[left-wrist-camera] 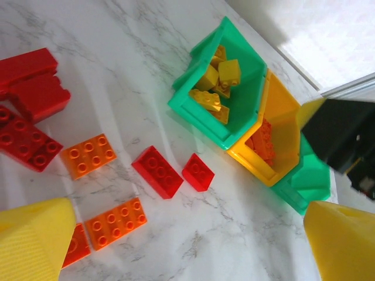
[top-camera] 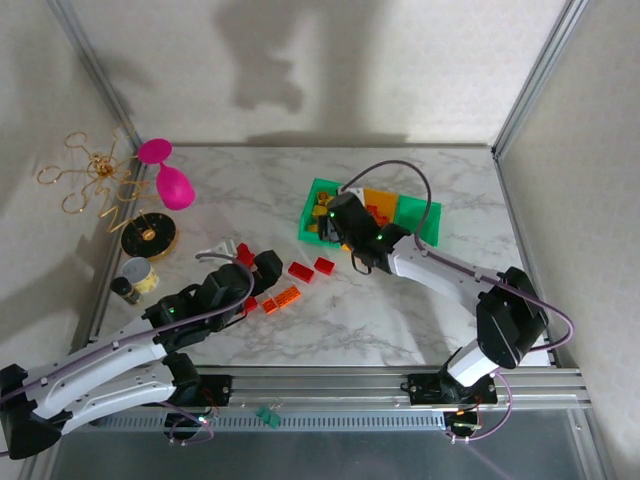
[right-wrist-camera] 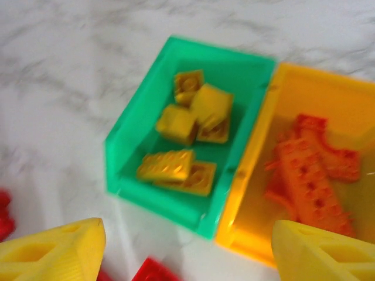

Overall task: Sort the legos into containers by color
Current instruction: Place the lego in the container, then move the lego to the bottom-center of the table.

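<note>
Three bins stand in a row. The left green bin (top-camera: pixel 322 187) (right-wrist-camera: pixel 130 146) holds several yellow legos (right-wrist-camera: pixel 176 167). Beside it, the yellow-orange bin (left-wrist-camera: pixel 287 111) (right-wrist-camera: pixel 252 175) holds orange legos (right-wrist-camera: pixel 310 175). The right green bin (top-camera: pixel 422 215) (left-wrist-camera: pixel 310 181) is partly hidden. My right gripper (top-camera: pixel 335 215) (right-wrist-camera: pixel 187 249) hovers open over the near edge of the left two bins, with nothing between its fingers. My left gripper (top-camera: pixel 262 268) (left-wrist-camera: pixel 187 225) is open above loose legos. Under it lie two red legos (left-wrist-camera: pixel 157 171) (left-wrist-camera: pixel 198 172) and orange ones (left-wrist-camera: pixel 89 155) (left-wrist-camera: pixel 115 223).
More red bricks (left-wrist-camera: pixel 26 140) cluster at the left by my left gripper. A pink goblet (top-camera: pixel 172 183), a black-and-gold disc (top-camera: pixel 150 238), a gold wire ornament (top-camera: pixel 90 175) and a small jar (top-camera: pixel 135 275) stand along the left wall.
</note>
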Robot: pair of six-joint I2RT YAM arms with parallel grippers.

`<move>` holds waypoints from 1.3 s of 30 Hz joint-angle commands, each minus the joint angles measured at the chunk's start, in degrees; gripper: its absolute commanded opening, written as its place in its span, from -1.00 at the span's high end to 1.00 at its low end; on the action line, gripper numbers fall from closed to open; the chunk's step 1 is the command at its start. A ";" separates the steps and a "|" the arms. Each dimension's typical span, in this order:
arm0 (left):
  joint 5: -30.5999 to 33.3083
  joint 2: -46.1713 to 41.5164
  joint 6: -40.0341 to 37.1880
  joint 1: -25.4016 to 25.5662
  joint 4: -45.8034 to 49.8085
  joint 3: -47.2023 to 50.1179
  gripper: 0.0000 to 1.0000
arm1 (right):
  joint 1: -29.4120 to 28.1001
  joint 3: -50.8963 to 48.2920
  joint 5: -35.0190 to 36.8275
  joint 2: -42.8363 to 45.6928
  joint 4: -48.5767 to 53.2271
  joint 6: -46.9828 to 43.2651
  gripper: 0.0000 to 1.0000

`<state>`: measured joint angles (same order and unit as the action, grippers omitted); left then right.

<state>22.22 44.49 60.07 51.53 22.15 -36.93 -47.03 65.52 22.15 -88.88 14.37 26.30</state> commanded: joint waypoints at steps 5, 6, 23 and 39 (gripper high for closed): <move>4.19 -5.98 5.86 -0.46 10.52 3.29 -0.99 | -8.63 -4.80 -5.42 -0.59 -0.03 2.29 -0.63; 4.44 -6.78 6.33 -0.46 11.37 3.65 -0.99 | -9.73 -4.96 -6.44 -1.47 -0.17 3.07 -0.65; 6.26 -12.15 9.99 -0.46 18.45 4.66 -0.99 | -20.00 0.70 -5.89 -17.95 -1.38 17.89 -0.92; 6.86 -12.40 9.93 -0.49 19.24 4.31 -0.99 | -20.13 6.02 5.87 -24.62 6.44 30.25 -0.97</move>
<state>25.39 32.47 62.13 51.16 32.23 -32.86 -66.65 72.20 24.97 -113.08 19.14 53.45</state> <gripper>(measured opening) 0.996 0.985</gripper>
